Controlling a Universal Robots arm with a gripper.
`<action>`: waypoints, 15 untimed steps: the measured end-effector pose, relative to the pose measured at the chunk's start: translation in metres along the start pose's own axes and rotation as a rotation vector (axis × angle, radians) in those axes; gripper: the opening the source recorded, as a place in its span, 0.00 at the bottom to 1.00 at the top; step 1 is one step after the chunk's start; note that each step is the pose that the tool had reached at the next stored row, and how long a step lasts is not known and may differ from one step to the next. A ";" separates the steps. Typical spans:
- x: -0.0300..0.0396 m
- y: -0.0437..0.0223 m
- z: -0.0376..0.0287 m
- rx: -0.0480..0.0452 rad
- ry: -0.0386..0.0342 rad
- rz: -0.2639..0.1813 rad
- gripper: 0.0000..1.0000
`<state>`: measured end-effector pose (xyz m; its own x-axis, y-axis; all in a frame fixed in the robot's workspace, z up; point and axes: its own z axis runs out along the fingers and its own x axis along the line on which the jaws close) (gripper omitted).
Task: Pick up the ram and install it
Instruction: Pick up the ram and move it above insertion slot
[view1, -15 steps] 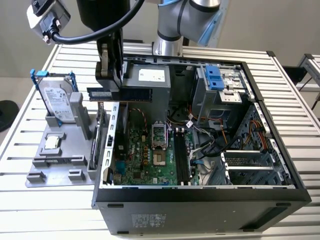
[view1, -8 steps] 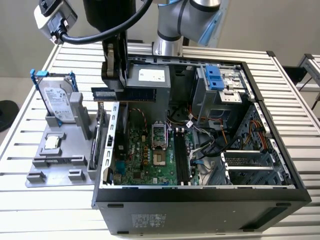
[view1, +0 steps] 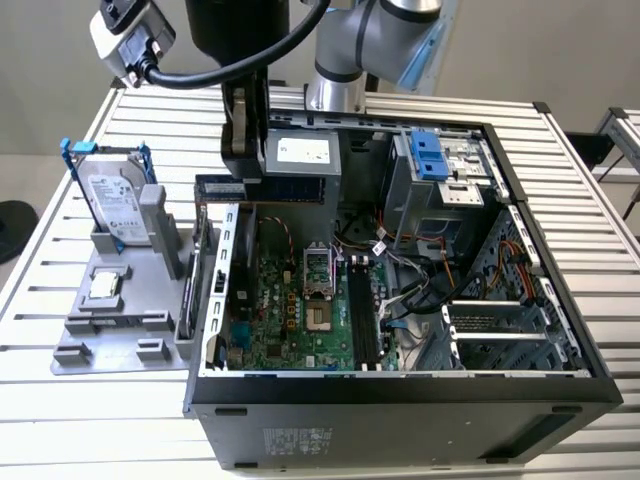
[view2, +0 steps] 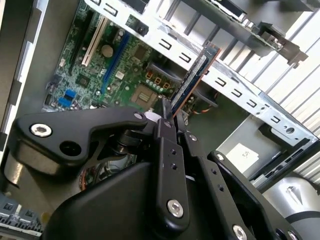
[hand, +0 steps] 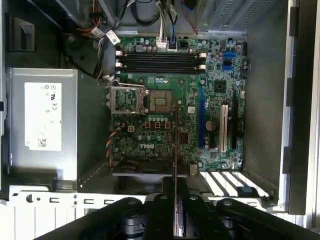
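My end effector (view2: 167, 116): clenched on the ram (view2: 193, 79), gripped at one end.
My position: hovering above the open computer case (view1: 400, 388), motherboard (hand: 150, 136) below me.

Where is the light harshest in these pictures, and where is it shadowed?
Second wrist view: the slatted table behind the ram is washed out bright. First wrist view: the motherboard is evenly lit, the case wall beside it shaded. Exterior view: soft, even light.
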<state>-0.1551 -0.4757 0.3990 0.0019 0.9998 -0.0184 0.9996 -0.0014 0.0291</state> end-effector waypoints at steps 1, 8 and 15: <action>0.0000 0.0016 0.0000 0.0000 0.0000 0.000 0.00; 0.0003 0.0134 0.0004 0.0000 0.0000 0.000 0.00; 0.0007 0.0247 0.0007 0.0000 0.0000 0.000 0.00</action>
<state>-0.1304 -0.4750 0.3990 0.0020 0.9998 -0.0184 0.9996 -0.0014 0.0291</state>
